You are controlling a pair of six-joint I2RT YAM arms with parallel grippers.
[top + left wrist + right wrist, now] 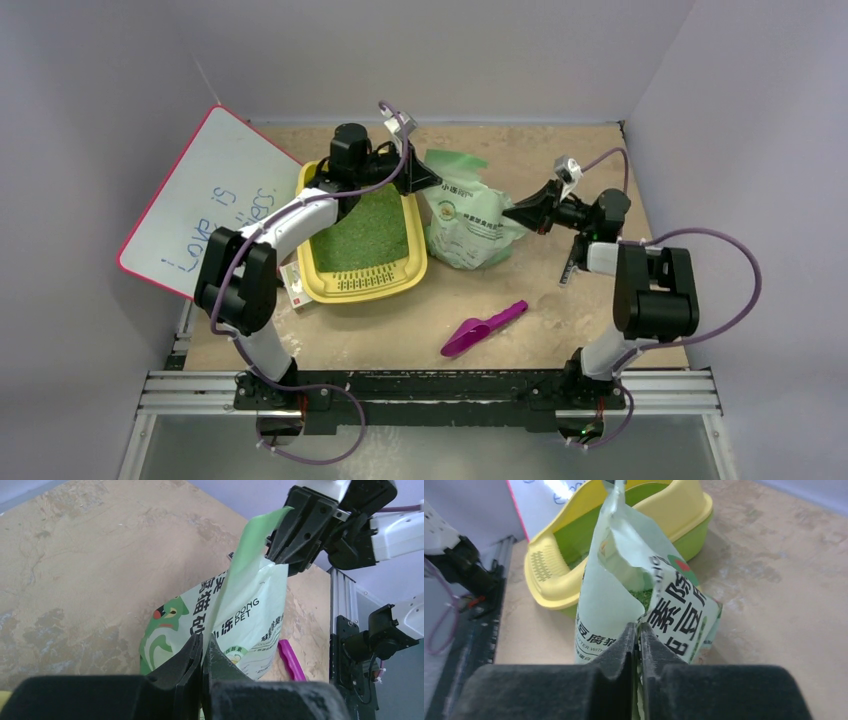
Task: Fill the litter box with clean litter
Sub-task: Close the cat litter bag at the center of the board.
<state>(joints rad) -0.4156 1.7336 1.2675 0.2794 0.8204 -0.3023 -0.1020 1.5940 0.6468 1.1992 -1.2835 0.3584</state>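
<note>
The yellow litter box [352, 284] sits on the table [560, 310], left of centre. Fine green litter [365, 232] covers its floor, and its slotted grate end is nearest the arms. A pale green bag [470, 235] stands just beside it. The left end effector [436, 181] is pinched tight on the bag's top edge next to the box. The right end effector [510, 212] is closed on the bag's opposite edge.
</note>
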